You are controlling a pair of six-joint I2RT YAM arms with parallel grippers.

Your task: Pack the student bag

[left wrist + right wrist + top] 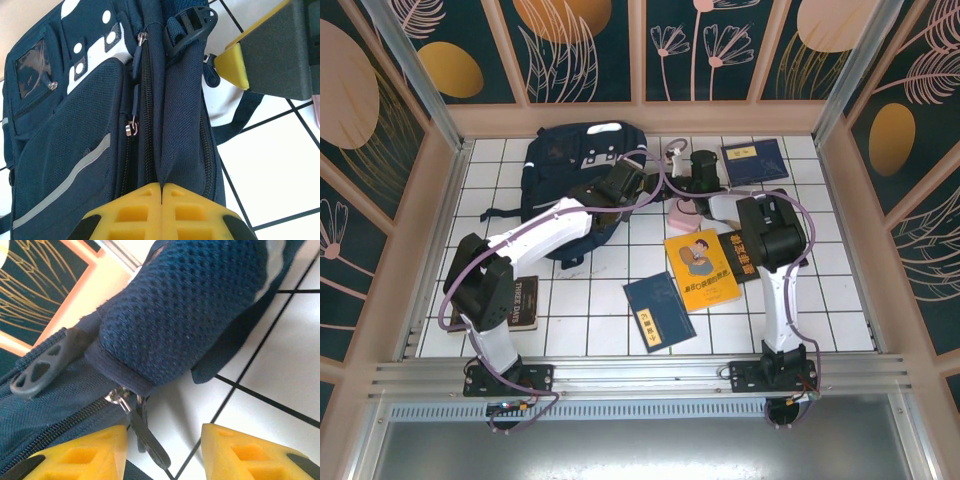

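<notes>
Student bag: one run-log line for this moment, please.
student bag: on table, far left | left gripper: shut on its fabric fold | right gripper: open, zipper pull in the gap, not gripped

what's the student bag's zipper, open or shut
Shut where visible: the zipper teeth on the student bag lie meshed, no gap inside.

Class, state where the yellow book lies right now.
In the top view the yellow book lies flat right of centre on the white tiled table, just beyond and right of the nearer navy book.
</notes>
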